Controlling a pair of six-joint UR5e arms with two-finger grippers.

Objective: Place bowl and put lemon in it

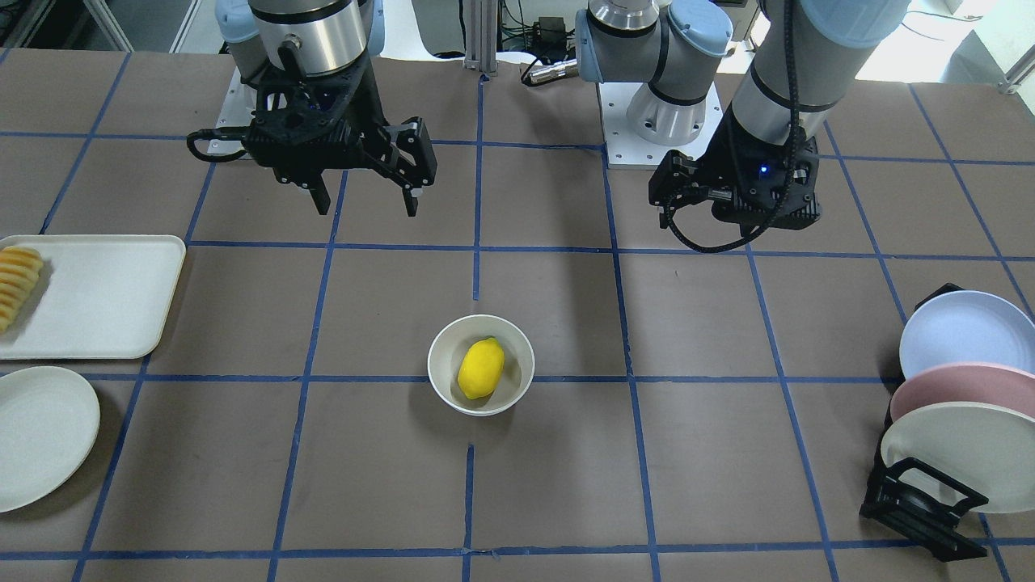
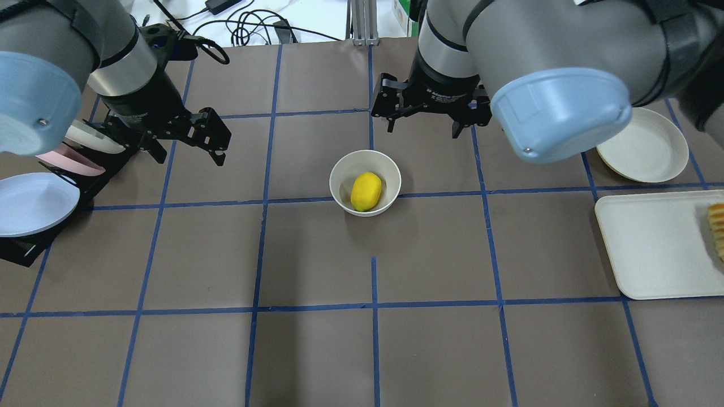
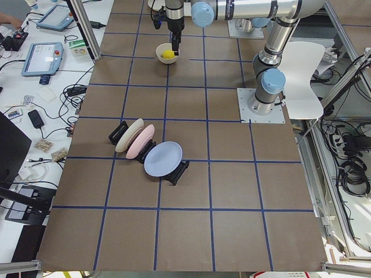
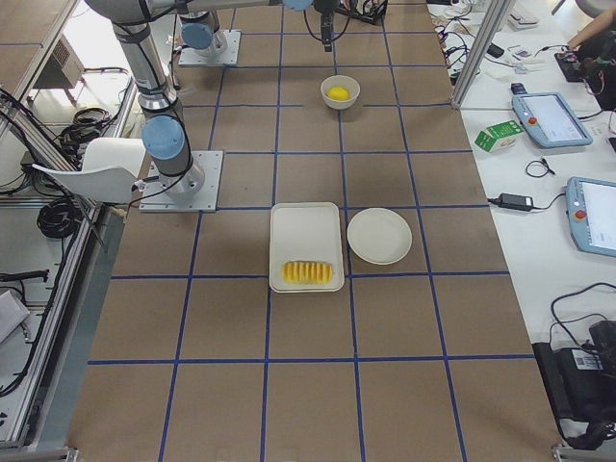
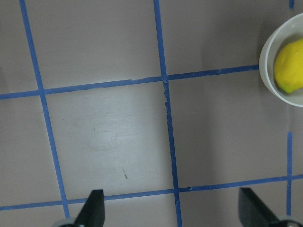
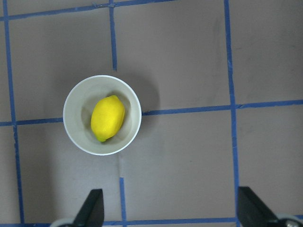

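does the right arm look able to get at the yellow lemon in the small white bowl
Probably yes: the right gripper hangs open just beyond the small off-white bowl, and the bright yellow lemon lies uncovered inside, with nothing between them.

The left end effector (image 5: 174,210) hangs over the blue-taped bench (image 5: 109,137), fingers wide apart and empty. Ahead of it, far to the right, the lemon (image 5: 288,66) lies inside the off-white bowl (image 5: 265,66).

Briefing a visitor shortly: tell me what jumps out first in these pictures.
A bright yellow lemon lies inside the off-white bowl in the middle of the table. The left gripper and right gripper hang open and empty above it. Pastel plates stand in a black rack on the robot's left side.
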